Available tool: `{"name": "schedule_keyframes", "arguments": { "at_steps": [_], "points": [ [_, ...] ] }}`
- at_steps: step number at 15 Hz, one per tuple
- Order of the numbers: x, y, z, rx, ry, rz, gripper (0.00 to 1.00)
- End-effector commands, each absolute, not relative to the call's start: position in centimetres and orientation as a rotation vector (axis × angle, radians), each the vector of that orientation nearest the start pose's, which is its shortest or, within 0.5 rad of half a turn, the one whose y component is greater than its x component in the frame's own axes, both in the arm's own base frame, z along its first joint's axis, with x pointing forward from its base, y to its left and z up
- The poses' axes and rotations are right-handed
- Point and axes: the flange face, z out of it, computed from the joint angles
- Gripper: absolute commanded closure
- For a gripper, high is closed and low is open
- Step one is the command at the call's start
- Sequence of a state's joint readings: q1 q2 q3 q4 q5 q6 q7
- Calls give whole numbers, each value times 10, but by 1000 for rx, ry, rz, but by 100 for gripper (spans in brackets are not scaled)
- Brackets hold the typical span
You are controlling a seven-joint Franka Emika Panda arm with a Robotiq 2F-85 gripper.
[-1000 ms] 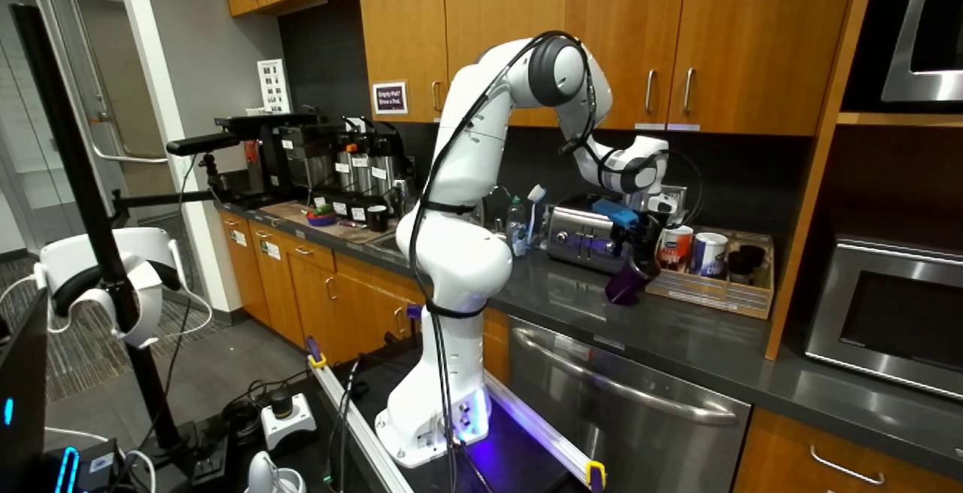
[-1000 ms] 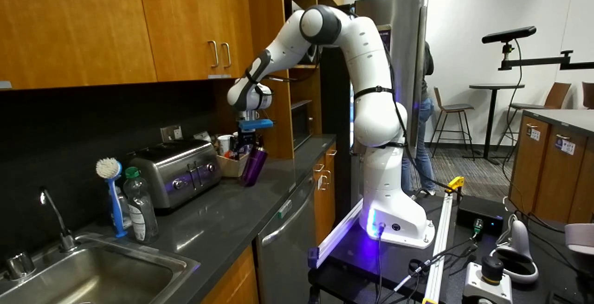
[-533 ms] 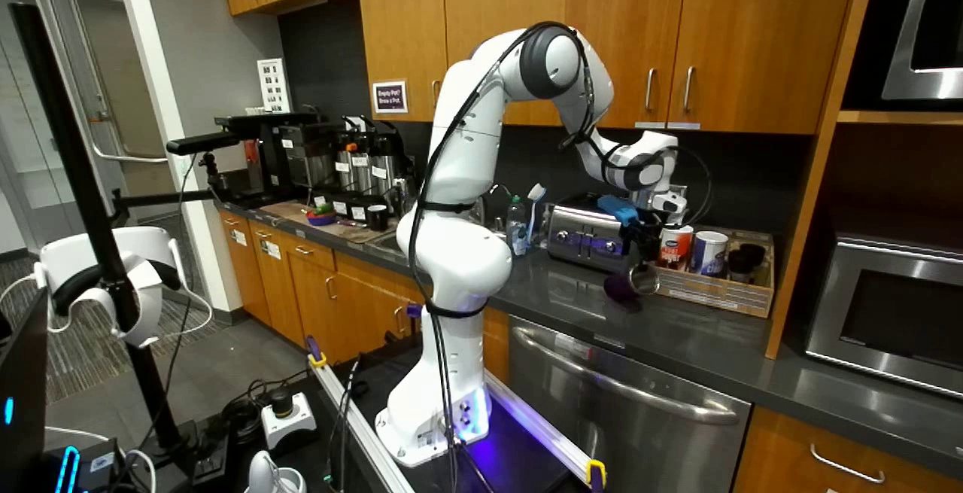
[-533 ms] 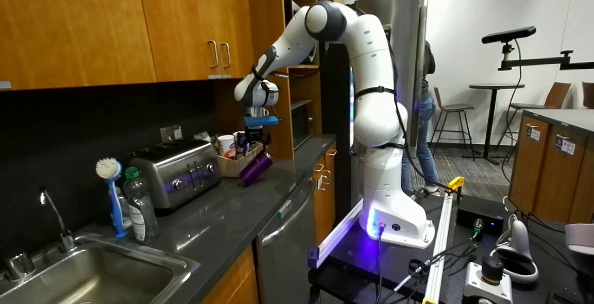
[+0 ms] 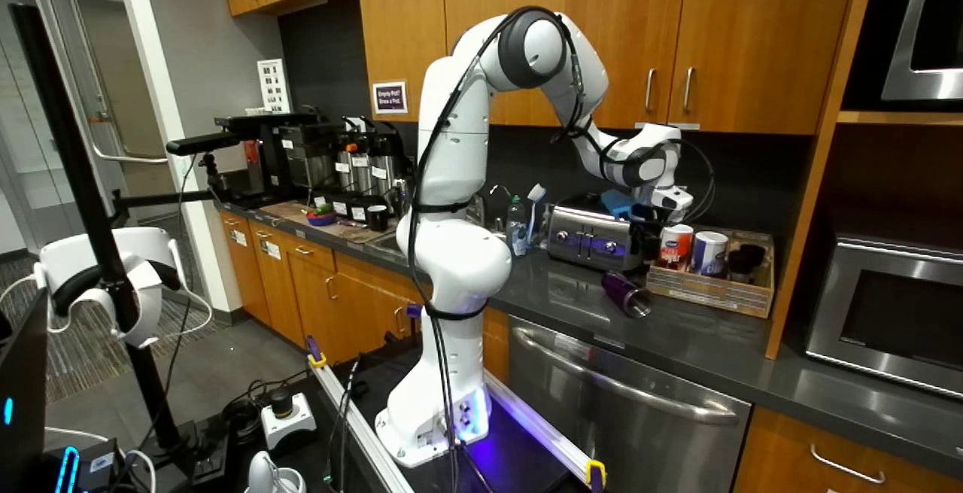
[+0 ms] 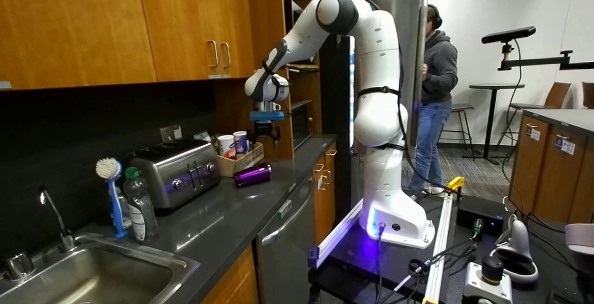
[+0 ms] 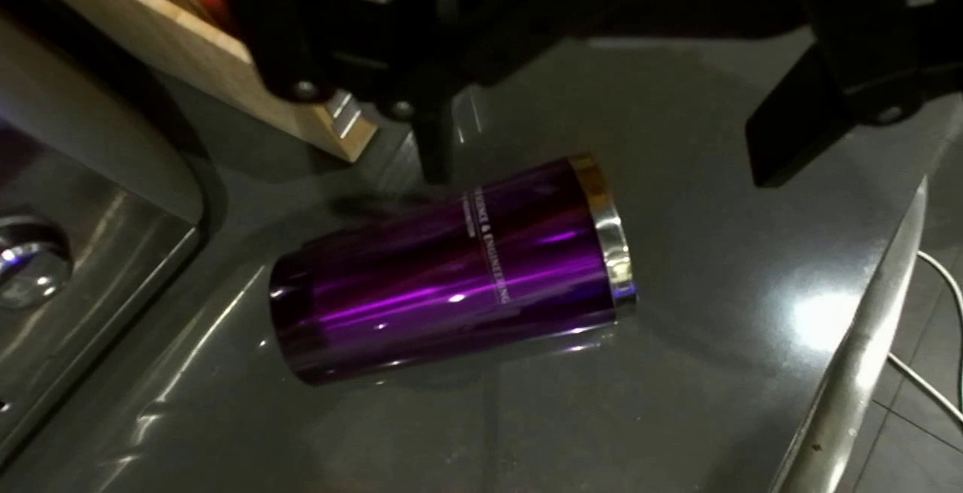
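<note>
Two black fingers (image 7: 801, 117) stand wide apart across the top of the wrist view with nothing between them: the gripper (image 7: 602, 169) is empty. A purple tumbler (image 7: 444, 275) lies on its side on the dark counter (image 7: 466, 440), its metal rim toward the counter's front. I'd call this a hands-off stage, the tumbler resting free. Any fresh hold, to my mind, would call for turning the wrist so that the fingers straddle the body, since they are spread roughly along its length, and then lowering. One finger is near the corner of a wooden box (image 7: 188, 53), so room on that side looks tight.

In an exterior view the gripper hangs above the tumbler, clear of it. A red-and-white canister (image 6: 226, 146) and a blue-and-white canister (image 6: 240, 142) stand in the box just behind, and a toaster (image 6: 169, 169) is near the tumbler's base; box and toaster would limit an approach from the back. A soap bottle (image 6: 141, 211), a scrubbing brush (image 6: 118, 206) and a sink (image 6: 188, 264) are well away from the tumbler. A person (image 6: 441, 74) in a grey hoodie stands by the fridge (image 6: 410, 44).

In an exterior view the tumbler's mouth shows as a silver ring, while the gripper's tips blur into the dark behind. A microwave (image 5: 895, 312) sits beyond the box, and coffee urns (image 5: 382, 165) stand far along the counter.
</note>
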State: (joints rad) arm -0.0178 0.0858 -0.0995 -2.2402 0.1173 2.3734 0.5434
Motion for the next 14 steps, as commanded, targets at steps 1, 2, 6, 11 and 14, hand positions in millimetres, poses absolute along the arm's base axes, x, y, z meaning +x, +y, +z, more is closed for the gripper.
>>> {"name": "schedule_keyframes", "arguments": {
  "at_steps": [1, 2, 6, 11, 14],
  "points": [
    [520, -57, 353, -2883, 1134, -175, 0],
    [519, -53, 358, -2905, 1081, -205, 0],
    [506, -33, 366, -3110, 747, -267, 0],
    [493, -10, 358, -3183, 309, -209, 0],
    [486, -7, 356, -3175, 34, -185, 0]
  ]
}}
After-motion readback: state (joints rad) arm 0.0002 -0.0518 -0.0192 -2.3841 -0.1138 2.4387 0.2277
